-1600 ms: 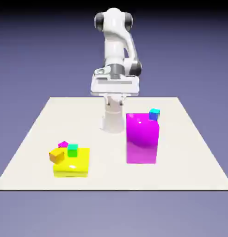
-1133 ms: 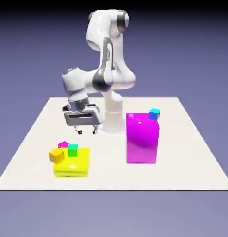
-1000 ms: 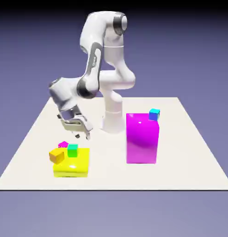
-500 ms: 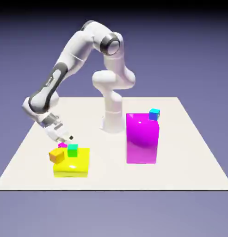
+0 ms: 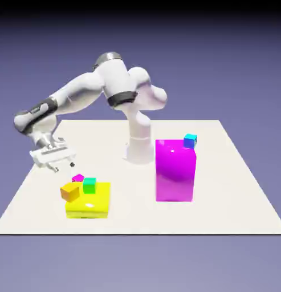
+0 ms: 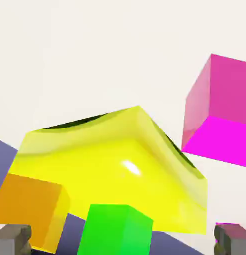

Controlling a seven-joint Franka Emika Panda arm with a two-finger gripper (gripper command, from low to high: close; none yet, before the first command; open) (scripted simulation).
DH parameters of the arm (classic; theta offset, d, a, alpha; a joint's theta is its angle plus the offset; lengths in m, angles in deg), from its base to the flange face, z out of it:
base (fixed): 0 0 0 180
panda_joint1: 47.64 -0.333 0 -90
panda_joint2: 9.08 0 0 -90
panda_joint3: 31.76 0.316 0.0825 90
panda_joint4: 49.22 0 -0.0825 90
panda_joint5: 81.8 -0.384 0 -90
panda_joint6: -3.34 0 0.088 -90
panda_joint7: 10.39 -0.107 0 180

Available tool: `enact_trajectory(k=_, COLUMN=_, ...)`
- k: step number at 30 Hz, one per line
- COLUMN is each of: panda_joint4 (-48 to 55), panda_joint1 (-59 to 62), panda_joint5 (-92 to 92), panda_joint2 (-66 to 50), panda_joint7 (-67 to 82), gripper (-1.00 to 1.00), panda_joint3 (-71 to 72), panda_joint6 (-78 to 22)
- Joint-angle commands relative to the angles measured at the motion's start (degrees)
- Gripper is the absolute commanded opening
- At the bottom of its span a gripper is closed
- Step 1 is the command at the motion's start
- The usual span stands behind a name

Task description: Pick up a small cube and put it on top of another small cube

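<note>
the hand hung above the worktop, toward the exterior view's left, with its two fingers wide apart and nothing between them. the small pink cube sat low behind the yellow block, its lower part hidden in the exterior view; in the hand view it showed large at the upper right, cut off by the right edge. the hand was tilted, and that cube did not lie centred between its fingers, so the pick-up seemed still ahead, with some lining up to do first.

the likeliest trouble was crowding. the green cube and the orange cube stood close by, and a finger coming down at that slant could have knocked either of them or caught the yellow block's edge. coming down without shifting across might have set a fingertip on top of the pink cube, or pushed it away. a grip on its corner could have let it twist and slip. the blue cube and the tall magenta block were well apart from all this. which cube was meant to go underneath, i could not tell.

no lettering showed on the cubes or blocks. a small mark on the arm's dark band was too tiny to read.
</note>
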Motion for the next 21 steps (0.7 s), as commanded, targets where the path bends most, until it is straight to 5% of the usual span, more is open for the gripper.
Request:
enact_trajectory(k=1, panda_joint4=0.0, panda_joint1=0.0, panda_joint5=0.0, panda_joint2=0.0, panda_joint7=0.0, gripper=0.0, panda_joint3=0.0, panda_joint6=0.0)
enact_trajectory(k=5, panda_joint4=-1.6, panda_joint1=-2.6, panda_joint5=-7.3, panda_joint2=-1.8, panda_joint7=-0.1, gripper=0.0, panda_joint3=6.7, panda_joint6=3.9)
enact_trajectory(k=6, panda_joint4=-1.6, panda_joint1=-2.6, panda_joint5=-7.3, panda_joint2=-1.8, panda_joint7=-0.1, gripper=-1.0, panda_joint3=6.7, panda_joint6=3.9)
enact_trajectory(k=10, panda_joint4=-0.1, panda_joint1=-0.2, panda_joint5=-0.5, panda_joint2=-0.1, panda_joint7=0.0, gripper=-1.0, panda_joint3=0.4, panda_joint6=0.3)
enact_trajectory(k=21, panda_joint4=18.2, panda_joint1=-0.8, panda_joint5=13.4, panda_joint2=22.4, panda_joint7=-22.4, gripper=-1.0, panda_joint3=11.1, panda_joint6=9.4)
